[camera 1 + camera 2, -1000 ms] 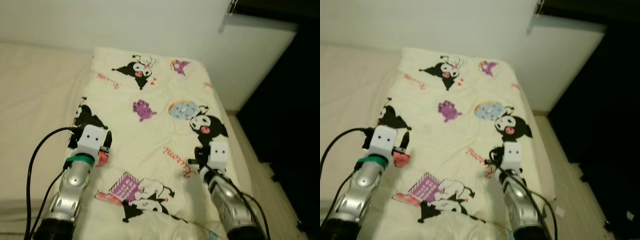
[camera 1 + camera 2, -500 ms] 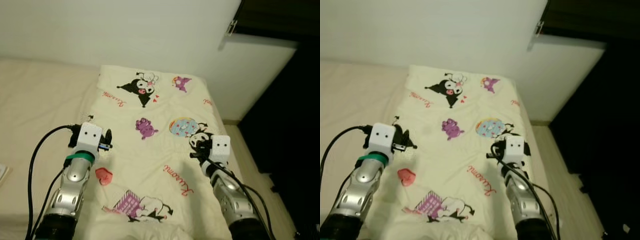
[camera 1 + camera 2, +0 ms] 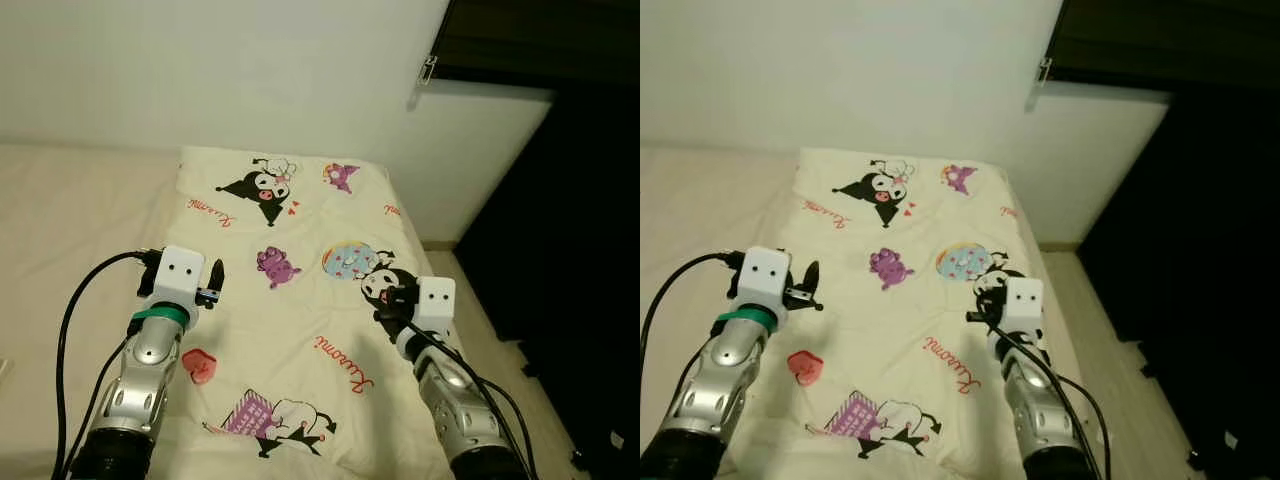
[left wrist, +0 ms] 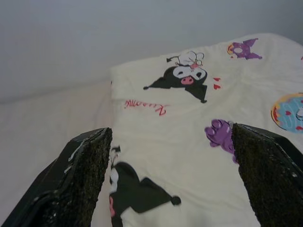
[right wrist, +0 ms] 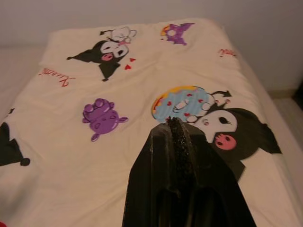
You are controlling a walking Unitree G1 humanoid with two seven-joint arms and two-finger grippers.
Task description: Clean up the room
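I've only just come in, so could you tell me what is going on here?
The robot stands over a bed covered by a cream cartoon-print blanket, with both arms held out above it. Its left hand is open and holds nothing; its right hand is shut, also on nothing. The blanket lies spread flat, reaching to the wall.

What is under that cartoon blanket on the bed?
The cream cartoon-print blanket lies flat over the beige mattress, which shows bare beside it. Nothing bulges beneath; whatever the fabric covers stays hidden. Both hands hover above it.
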